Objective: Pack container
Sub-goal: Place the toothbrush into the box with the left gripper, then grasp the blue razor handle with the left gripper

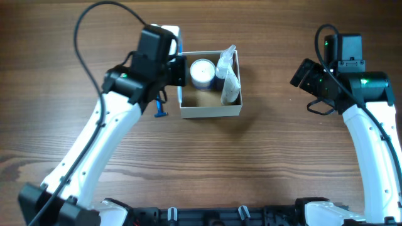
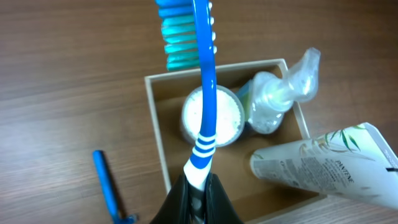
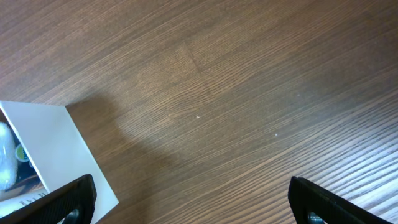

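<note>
The container [image 1: 210, 112] is a square shallow cardboard box with cream walls and a tan inside; it also shows in the left wrist view [image 2: 157, 118] and the right wrist view [image 3: 59, 149]. Inside it are a round white-lidded jar [image 1: 202, 72], a clear pump bottle [image 2: 280, 93] and a white tube [image 2: 329, 165] leaning on the right wall. My left gripper [image 2: 199, 193] is shut on a blue-and-white toothbrush [image 2: 204, 93], held above the box's left part with its bristles pointing away. My right gripper [image 3: 193, 199] is open and empty over bare table, right of the box.
A blue razor [image 2: 109, 186] lies on the wooden table just left of the box; it also shows in the overhead view [image 1: 159, 108]. The left arm hangs over the box's left wall.
</note>
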Controlling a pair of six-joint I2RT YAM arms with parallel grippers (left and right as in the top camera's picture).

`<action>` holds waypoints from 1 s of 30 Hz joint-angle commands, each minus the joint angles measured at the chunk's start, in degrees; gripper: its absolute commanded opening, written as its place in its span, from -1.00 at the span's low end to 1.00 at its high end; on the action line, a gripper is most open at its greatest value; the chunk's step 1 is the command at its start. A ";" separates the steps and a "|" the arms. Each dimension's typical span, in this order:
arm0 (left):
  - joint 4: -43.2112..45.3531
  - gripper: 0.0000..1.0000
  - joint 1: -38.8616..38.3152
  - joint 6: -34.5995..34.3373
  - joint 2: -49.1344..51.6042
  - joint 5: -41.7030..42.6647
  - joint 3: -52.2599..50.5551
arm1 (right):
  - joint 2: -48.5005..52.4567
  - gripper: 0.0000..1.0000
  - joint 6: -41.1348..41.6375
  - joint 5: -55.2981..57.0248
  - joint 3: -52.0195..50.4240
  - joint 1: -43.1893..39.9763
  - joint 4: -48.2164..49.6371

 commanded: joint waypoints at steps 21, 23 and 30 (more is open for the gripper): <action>-4.55 -0.02 5.57 -2.95 12.07 -1.53 0.04 | 0.33 0.99 0.87 0.81 0.70 -0.17 -0.02; -4.90 0.02 8.79 -3.13 12.09 -1.51 0.04 | 0.33 0.99 0.87 0.81 0.70 -0.17 -0.02; -4.46 0.02 13.79 -4.66 14.53 -1.29 -2.78 | 0.33 0.99 0.85 0.79 0.70 -0.17 -0.02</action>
